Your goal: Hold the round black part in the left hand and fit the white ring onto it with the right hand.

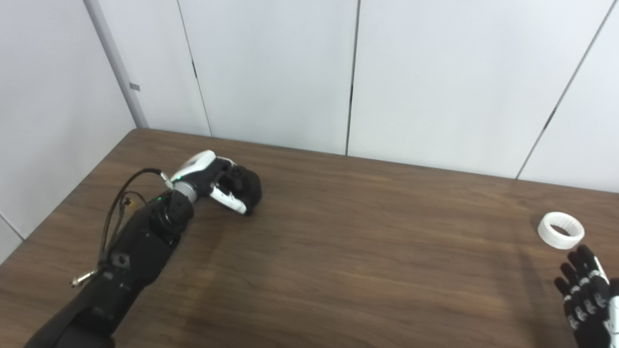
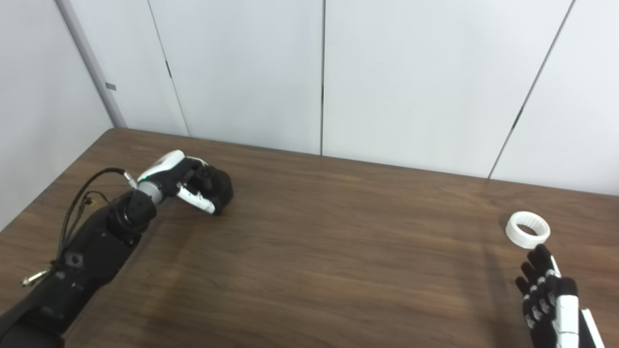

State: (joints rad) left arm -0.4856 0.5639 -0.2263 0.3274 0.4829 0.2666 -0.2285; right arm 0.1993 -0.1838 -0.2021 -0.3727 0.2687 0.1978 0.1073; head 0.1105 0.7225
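Two hands over the brown wood table [image 1: 338, 251]; left hand [image 1: 220, 183] far left, fingers wrapped around the round black part [image 1: 249, 187], a dark matte lump low on the tabletop, mostly hidden by the grasp. White ring [image 1: 561, 230] lies flat far right; short wide band, ribbed inner wall, hollow centre. Right hand [image 1: 585, 295] just short of it, fingers spread and extended, holding nothing, not touching it.
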